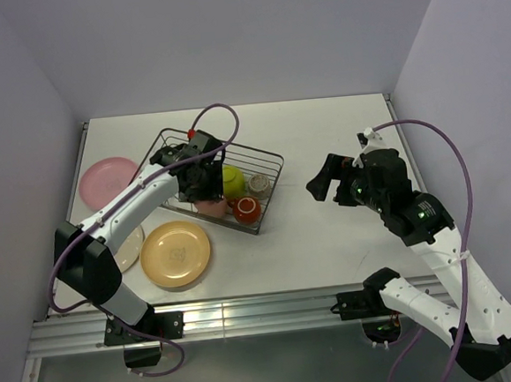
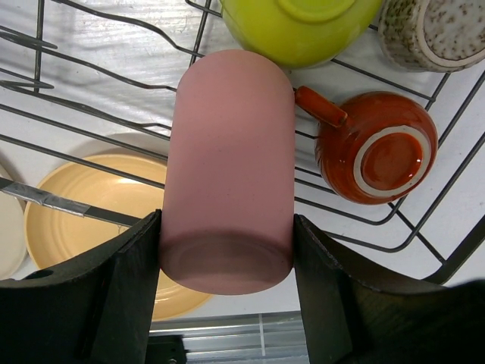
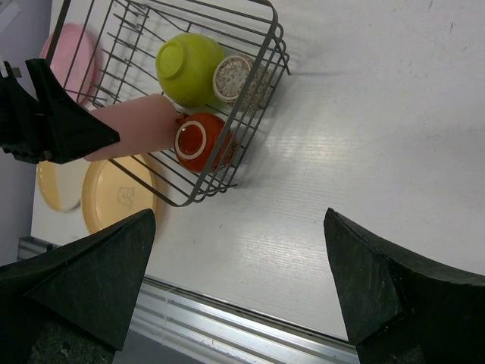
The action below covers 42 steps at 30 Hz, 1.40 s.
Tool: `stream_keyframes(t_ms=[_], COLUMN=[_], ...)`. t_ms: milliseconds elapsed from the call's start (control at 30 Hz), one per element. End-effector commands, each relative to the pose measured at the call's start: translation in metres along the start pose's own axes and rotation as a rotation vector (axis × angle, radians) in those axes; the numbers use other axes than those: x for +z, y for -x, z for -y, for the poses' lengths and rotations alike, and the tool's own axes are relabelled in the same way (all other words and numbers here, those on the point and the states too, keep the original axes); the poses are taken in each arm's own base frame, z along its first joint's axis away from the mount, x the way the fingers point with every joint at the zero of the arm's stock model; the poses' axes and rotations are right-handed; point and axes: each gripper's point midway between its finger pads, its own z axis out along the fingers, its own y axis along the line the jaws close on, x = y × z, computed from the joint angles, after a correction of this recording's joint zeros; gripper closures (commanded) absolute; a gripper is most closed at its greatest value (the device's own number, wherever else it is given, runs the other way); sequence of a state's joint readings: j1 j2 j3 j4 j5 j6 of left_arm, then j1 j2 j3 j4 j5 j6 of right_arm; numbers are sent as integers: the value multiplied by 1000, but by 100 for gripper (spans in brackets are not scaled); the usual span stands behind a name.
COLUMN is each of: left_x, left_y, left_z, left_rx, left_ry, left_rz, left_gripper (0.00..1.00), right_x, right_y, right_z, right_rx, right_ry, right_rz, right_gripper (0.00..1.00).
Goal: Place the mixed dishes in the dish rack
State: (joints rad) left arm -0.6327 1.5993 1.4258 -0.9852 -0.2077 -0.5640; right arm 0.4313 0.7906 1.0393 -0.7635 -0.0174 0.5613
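Three dishes sit inside the dish rack [image 1: 271, 190] at its near-right corner: lime-green bowl [image 3: 189, 68] bottom-up, speckled grey-beige cup [image 3: 233, 76] just beside it on the rack's right wall, and small red mug [image 2: 375, 148] bottom-up at the near rim, handle pointing at the tumbler. Left fingers [image 2: 125, 296] are clamped on the salmon-pink tumbler [image 2: 231, 167], one pad on each side near one end. The tumbler lies roughly level over the rack's near edge, free end aimed in at the bowl, mug just to its right. Can't tell whether it touches the wires or hangs just above them. Can't tell from the wrist view which end I'm holding either. Right fingers [image 3: 394, 296] are spread wide with nothing between them, hovering above bare worktop [image 1: 330, 238] well to the right of the rack. All three plates are outside the rack, flat on the worktop on its left side. The pink plate [image 1: 108, 178] is level with the rack's far half, near the worktop's left edge. The tan-orange plate [image 1: 176, 253] is just off the rack's near-left corner. The pale cream plate [image 1: 129, 248] is left of that one, partly hidden under my left arm. Plate dividers in the rack's left half hold nothing.
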Motion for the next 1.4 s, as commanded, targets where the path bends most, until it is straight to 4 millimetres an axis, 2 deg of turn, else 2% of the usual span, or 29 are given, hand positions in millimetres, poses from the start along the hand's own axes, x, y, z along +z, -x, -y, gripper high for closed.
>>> stream_keyframes(t_ms=[0,67,100,233,300,400,567,833,900,967,1067,1267,1300,1333,1367], left_x=[1,0,-1,-5,-8,-11,-27,-52,-63,-77,-102,-151,-151,-163,-166], left_y=[3,3,5,9,12,16,30,49,53,59,67,74,71,72,72], left_z=[5,6,7,5,5,5,4,-3,-7,-12,-19,-14,-15,-18,-23], left_rx=[13,9,6,-9,-13,-28,-51,-107,-135,-162,-209,-260,-269,-291,-318], left_ry=[-3,0,-7,2,4,9,5,20,16,18,-6,-171,-178,-202,-197], left_rz=[1,7,17,37,47,65,123,213,246,295,370,495,500,539,558], left_gripper=[78,63,51,34,20,14,8,6,5,4,4,5,5,5,4], right_x=[3,4,4,7,8,9,10,10,7,0,-3,25,31,34,37], right_y=[6,5,4,2,1,0,-1,-6,2,13,18,-9,-16,-20,-24], right_z=[1,1,2,3,3,2,3,9,29,42,55,97,100,99,96], right_rx=[-11,-13,-13,-16,-17,-17,-21,-19,13,53,82,59,52,41,4], right_ry=[-2,-5,-5,-9,-10,-6,-12,-32,-144,-212,-270,-497,-504,-488,-458], right_rz=[25,21,19,9,4,-2,-9,-15,43,125,184,18,-17,-36,-65], right_gripper=[0,0,0,0,0,0,0,0,0,0,0,0,0,0,0])
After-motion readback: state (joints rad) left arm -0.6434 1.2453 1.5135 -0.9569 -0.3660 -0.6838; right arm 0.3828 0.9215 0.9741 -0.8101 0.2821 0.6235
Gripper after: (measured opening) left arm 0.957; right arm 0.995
